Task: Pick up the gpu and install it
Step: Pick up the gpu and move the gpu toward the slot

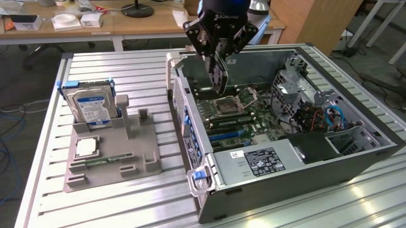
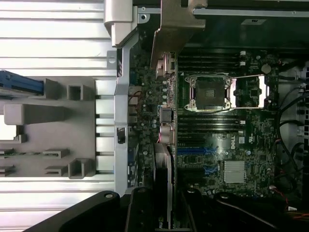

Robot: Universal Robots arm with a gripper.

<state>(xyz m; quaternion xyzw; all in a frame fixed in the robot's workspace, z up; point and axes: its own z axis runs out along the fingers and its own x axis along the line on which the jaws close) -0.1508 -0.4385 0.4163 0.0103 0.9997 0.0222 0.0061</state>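
Note:
In the exterior view my gripper [image 1: 219, 50] hangs over the open computer case [image 1: 374, 142], shut on the gpu [image 1: 219, 78]. The card is a thin dark slab held upright, its lower edge still well above the motherboard [image 1: 257, 116] near the case's wall on the exterior view's left. From the wrist, the gpu [image 2: 164, 169] appears edge-on between my fingers [image 2: 140, 212], with a brownish part [image 2: 174, 24] at its far end. It runs along the board's edge beside the CPU socket [image 2: 210, 92] and the blue slots [image 2: 195, 151].
A grey holder [image 1: 114, 161] on the slatted table [image 1: 127, 71] carries a silver hard drive with a blue label [image 1: 94, 107], a CPU [image 1: 87, 147] and a green RAM stick [image 1: 104, 160]. Inside the case are a power supply [image 1: 260, 161], cables [image 1: 330, 118] and a drive cage [image 1: 292, 85].

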